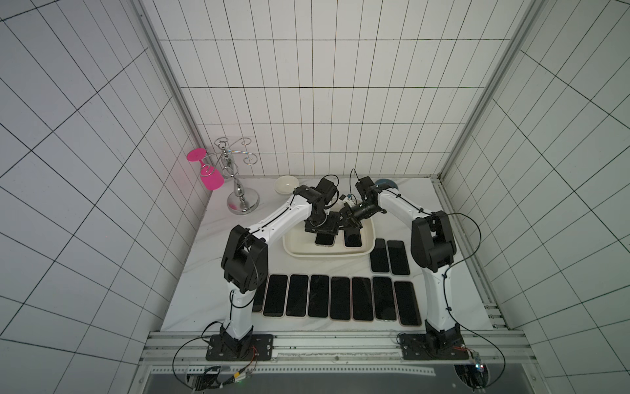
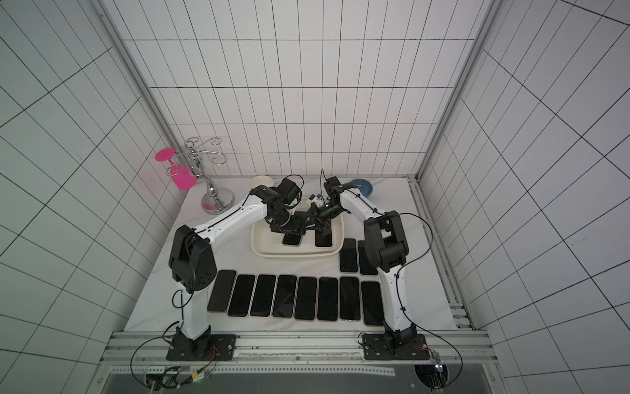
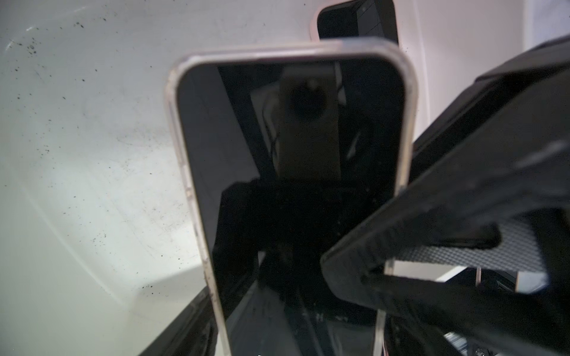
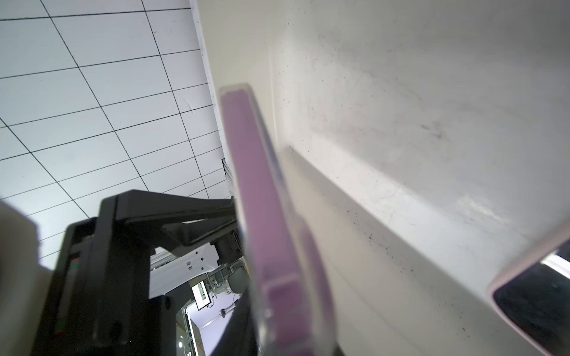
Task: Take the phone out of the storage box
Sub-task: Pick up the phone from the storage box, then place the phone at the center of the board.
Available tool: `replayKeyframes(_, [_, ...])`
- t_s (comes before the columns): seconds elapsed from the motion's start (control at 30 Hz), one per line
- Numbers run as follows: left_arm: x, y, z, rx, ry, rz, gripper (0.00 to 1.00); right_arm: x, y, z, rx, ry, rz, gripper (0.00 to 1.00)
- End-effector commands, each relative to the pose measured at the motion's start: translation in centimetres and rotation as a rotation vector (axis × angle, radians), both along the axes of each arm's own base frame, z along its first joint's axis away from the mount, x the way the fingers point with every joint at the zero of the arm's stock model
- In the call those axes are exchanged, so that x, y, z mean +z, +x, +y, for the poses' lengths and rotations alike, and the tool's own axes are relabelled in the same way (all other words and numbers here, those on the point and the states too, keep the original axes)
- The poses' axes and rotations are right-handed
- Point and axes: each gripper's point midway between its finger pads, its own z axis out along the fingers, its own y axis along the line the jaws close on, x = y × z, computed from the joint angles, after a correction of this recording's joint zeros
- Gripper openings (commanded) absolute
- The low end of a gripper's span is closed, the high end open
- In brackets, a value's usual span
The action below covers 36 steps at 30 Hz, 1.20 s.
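Purple phone (image 4: 262, 200) clamped in right gripper (image 1: 352, 225).

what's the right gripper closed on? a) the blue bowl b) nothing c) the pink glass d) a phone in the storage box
d: the right gripper is shut on a phone inside the storage box.

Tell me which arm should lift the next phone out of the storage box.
Right. The right gripper is shut on the purple-backed phone; the left gripper is holding the same phone.
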Motion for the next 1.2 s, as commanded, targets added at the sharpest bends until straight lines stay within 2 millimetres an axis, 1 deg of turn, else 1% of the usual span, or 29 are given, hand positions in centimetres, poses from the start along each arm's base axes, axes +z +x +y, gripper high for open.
replayKeyframes(0.0, [3.5,0.6,-2.0,-0.046,-0.131,-0.072,0.53,1.5,-1.5,0.0,0.015,0.032,0.012,0.08])
replayKeyframes(0.13, [5.3,0.9,-1.9,-0.023,-0.213,-0.066,0.84,1.9,-1.6,-1.7,-0.022,-0.009,-0.017,0.05])
replayKeyframes(0.17, [6.1,1.0,-1.7,-0.014,-0.241,-0.068,0.88,2.2,-1.5,-2.4,-0.037,-0.020,-0.029,0.05])
replayKeyframes(0.2, [6.8,1.2,-1.4,-0.001,-0.263,-0.071,0.91,2.7,-1.4,-3.0,-0.052,-0.024,-0.042,0.05])
replayKeyframes(0.27, [8.7,1.4,-0.9,0.014,-0.339,-0.069,0.95,3.6,-1.3,-5.0,-0.086,-0.059,-0.074,0.05])
replayKeyframes(0.3, [9.6,1.4,-0.6,0.022,-0.378,-0.064,0.96,4.1,-1.3,-6.0,-0.101,-0.075,-0.087,0.05])
replayKeyframes(0.37, [11.5,1.6,0.2,0.044,-0.453,-0.062,0.97,5.1,-1.0,-8.6,-0.148,-0.117,-0.118,0.05])
replayKeyframes(0.47, [13.5,1.9,1.7,0.064,-0.495,-0.113,0.97,6.3,-0.7,-12.5,-0.207,-0.194,-0.167,0.05])
replayKeyframes(0.53, [14.1,1.8,2.6,0.070,-0.499,-0.139,0.97,6.6,-0.1,-15.3,-0.253,-0.249,-0.189,0.05])
replayKeyframes(0.6, [13.9,1.7,3.2,0.074,-0.493,-0.149,0.97,6.7,0.9,-18.2,-0.312,-0.294,-0.189,0.05])
replayKeyframes(0.67, [13.2,1.6,3.7,0.080,-0.479,-0.145,0.97,6.5,1.9,-20.7,-0.347,-0.365,-0.189,0.05])
replayKeyframes(0.73, [12.3,1.6,4.3,0.090,-0.468,-0.134,0.97,6.2,3.0,-22.0,-0.365,-0.397,-0.192,0.05])
replayKeyframes(0.87, [11.2,1.8,5.6,0.125,-0.454,-0.117,0.97,5.1,5.4,-23.2,-0.373,-0.422,-0.182,0.05])
replayKeyframes(0.97, [11.2,1.9,6.2,0.141,-0.454,-0.123,0.97,3.9,7.3,-24.0,-0.374,-0.444,-0.164,0.05])
replayKeyframes(1.03, [11.1,1.9,6.5,0.148,-0.451,-0.129,0.97,3.1,8.5,-24.0,-0.367,-0.431,-0.155,0.05])
replayKeyframes(1.17, [10.5,2.2,6.8,0.166,-0.445,-0.119,0.97,1.6,10.3,-24.1,-0.339,-0.432,-0.135,0.05])
